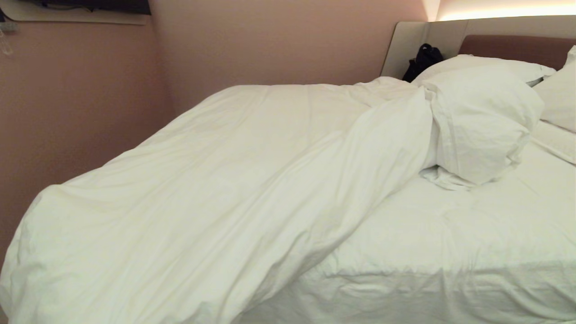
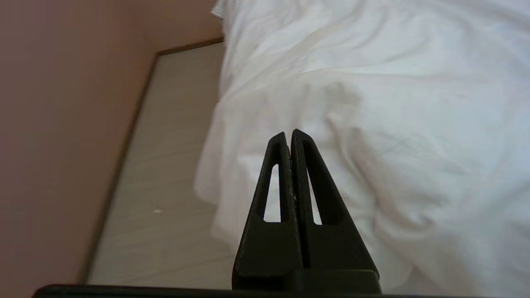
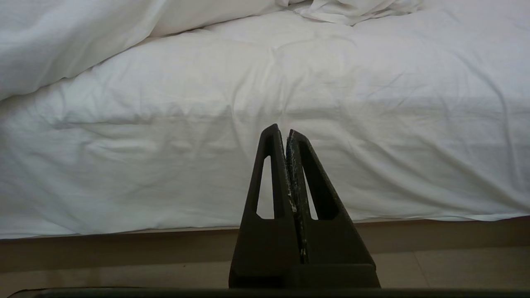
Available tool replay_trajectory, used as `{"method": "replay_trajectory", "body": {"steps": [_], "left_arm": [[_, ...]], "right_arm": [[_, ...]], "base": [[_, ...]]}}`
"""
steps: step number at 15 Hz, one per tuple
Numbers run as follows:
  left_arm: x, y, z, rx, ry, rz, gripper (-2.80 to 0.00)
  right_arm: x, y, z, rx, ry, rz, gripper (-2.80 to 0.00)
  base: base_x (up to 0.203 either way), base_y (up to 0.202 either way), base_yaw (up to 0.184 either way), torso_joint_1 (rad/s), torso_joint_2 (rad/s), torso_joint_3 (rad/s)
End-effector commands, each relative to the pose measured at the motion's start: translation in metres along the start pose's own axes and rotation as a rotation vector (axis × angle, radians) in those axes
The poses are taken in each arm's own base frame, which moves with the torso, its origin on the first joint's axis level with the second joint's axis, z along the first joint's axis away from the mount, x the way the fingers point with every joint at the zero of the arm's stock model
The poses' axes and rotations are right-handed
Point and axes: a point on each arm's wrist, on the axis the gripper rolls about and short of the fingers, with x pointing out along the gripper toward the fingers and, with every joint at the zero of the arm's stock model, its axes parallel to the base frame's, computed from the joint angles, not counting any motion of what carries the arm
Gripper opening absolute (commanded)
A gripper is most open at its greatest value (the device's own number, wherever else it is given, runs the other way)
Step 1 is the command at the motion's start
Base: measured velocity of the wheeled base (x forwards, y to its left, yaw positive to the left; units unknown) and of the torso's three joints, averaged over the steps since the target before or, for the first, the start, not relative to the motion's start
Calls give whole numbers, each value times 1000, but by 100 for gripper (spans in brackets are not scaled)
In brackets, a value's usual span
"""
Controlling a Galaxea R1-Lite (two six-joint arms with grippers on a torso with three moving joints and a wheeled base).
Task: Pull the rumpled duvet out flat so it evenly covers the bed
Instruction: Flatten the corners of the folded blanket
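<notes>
The duvet lies bunched over the left part of the bed as the head camera sees it, running in a thick diagonal ridge from the near left corner up toward the pillows at the brown headboard — its upper end is twisted against the nearest pillow. To the right of the duvet the sheeted mattress lies uncovered, down to its near edge. A dark bag sits behind the pillows, by the headboard's beige surround. The left gripper hangs over the duvet's draped edge, where the fabric spills off the bed toward the pale floor beside the pink wall; its fingers are pressed together and hold nothing. The right gripper points at the mattress side, low near the bed's base — its fingers are likewise pressed together, empty.
</notes>
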Motion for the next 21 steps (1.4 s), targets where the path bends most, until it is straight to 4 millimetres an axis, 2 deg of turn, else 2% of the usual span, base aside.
{"method": "replay_trajectory", "body": {"steps": [1,3,6,10,13,17,21], "left_arm": [[-11,2,5,100,-1,26,-280],[-19,6,-4,163,2,48,-280],[-20,9,-38,179,7,61,-280],[13,7,-62,118,-10,-16,-280],[35,5,-67,124,-24,-67,-280],[37,1,-83,103,-26,-77,-280],[36,15,-65,164,-32,-71,-280]], "right_arm": [[0,0,0,0,-1,0,-280],[0,0,0,0,-1,0,-280],[0,0,0,0,-1,0,-280],[0,0,0,0,-1,0,-280],[0,0,0,0,-1,0,-280],[0,0,0,0,-1,0,-280],[0,0,0,0,-1,0,-280]], "base": [[0,0,0,0,0,0],[0,0,0,0,0,0],[0,0,0,0,0,0],[0,0,0,0,0,0],[0,0,0,0,0,0],[0,0,0,0,0,0],[0,0,0,0,0,0]]}}
